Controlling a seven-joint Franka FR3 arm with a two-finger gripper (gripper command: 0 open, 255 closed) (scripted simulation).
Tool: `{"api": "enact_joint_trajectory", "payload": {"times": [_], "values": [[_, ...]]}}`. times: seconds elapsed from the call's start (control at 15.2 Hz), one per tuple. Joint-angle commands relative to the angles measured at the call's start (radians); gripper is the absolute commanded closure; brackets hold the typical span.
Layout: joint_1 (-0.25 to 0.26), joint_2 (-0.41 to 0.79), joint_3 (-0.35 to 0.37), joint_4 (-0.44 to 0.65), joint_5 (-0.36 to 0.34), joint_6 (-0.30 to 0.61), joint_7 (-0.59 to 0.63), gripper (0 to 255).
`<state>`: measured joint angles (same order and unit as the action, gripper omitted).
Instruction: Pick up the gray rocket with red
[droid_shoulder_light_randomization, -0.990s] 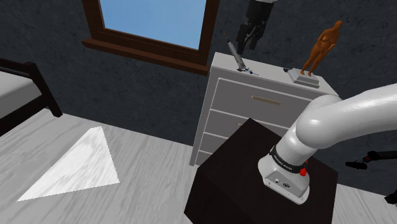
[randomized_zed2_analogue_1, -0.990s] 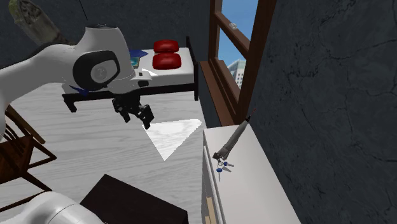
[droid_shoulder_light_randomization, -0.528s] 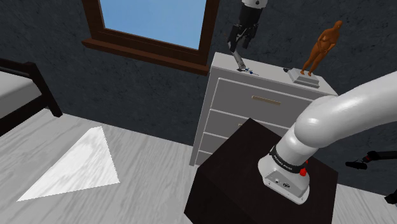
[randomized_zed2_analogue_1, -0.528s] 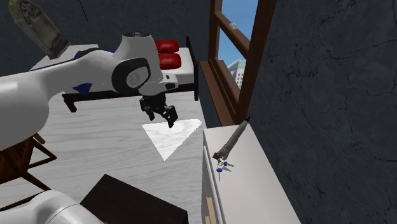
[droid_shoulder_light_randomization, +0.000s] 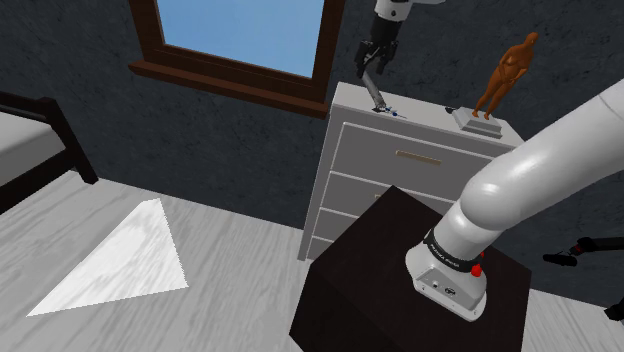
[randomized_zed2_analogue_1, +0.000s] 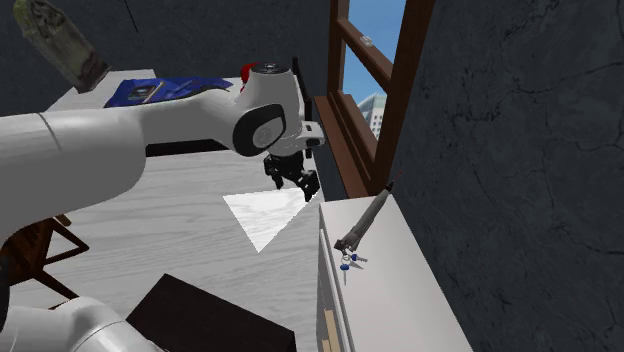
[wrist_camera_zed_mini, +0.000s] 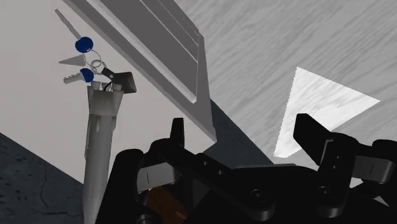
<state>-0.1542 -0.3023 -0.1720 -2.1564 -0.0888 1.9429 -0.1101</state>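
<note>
Gray slender rocket (droid_shoulder_light_randomization: 374, 93) leans on the top of a pale chest of drawers (droid_shoulder_light_randomization: 420, 160), at the end beside the dark wood-framed window (droid_shoulder_light_randomization: 240, 40). In the second exterior view the rocket (randomized_zed2_analogue_1: 365, 222) stands tilted. Its thin nose is up against the dark wall just beside the window frame (randomized_zed2_analogue_1: 375, 70), and its finned base rests on the chest's top (randomized_zed2_analogue_1: 390, 300). A small bunch of blue-headed keys (randomized_zed2_analogue_1: 348, 262) lies just beside that base.

The black two-finger gripper (droid_shoulder_light_randomization: 370, 58) hangs above the rocket's upper end in the shoulder view, close to it but apart. From the second exterior view the gripper (randomized_zed2_analogue_1: 300, 180) sits off the chest's corner over the grey plank floor (randomized_zed2_analogue_1: 180, 215), to that view's left of the rocket and a little higher.

In the wrist view the gripper (wrist_camera_zed_mini: 242, 137) has its fingers (wrist_camera_zed_mini: 178, 135) spread apart with nothing between them. The gap between them frames the chest's edge and a bright patch on the floor (wrist_camera_zed_mini: 324, 105). The rocket (wrist_camera_zed_mini: 98, 146) lies outside one finger, its nose toward the gripper and its fins by the keys (wrist_camera_zed_mini: 86, 60).

A brown human figurine (droid_shoulder_light_randomization: 505, 75) stands at the far end of the chest, well apart from the rocket.
</note>
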Motion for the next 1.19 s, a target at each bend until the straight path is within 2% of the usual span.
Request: {"api": "enact_joint_trajectory", "payload": {"times": [0.0,0.59,1.12], "values": [[-0.012,0.061,-0.025,0.041,0.007,0.035,-0.019,0],[-0.068,0.336,-0.111,0.263,0.092,0.140,-0.103,0],[-0.158,0.604,-0.149,0.543,0.217,0.160,-0.180,0]]}}
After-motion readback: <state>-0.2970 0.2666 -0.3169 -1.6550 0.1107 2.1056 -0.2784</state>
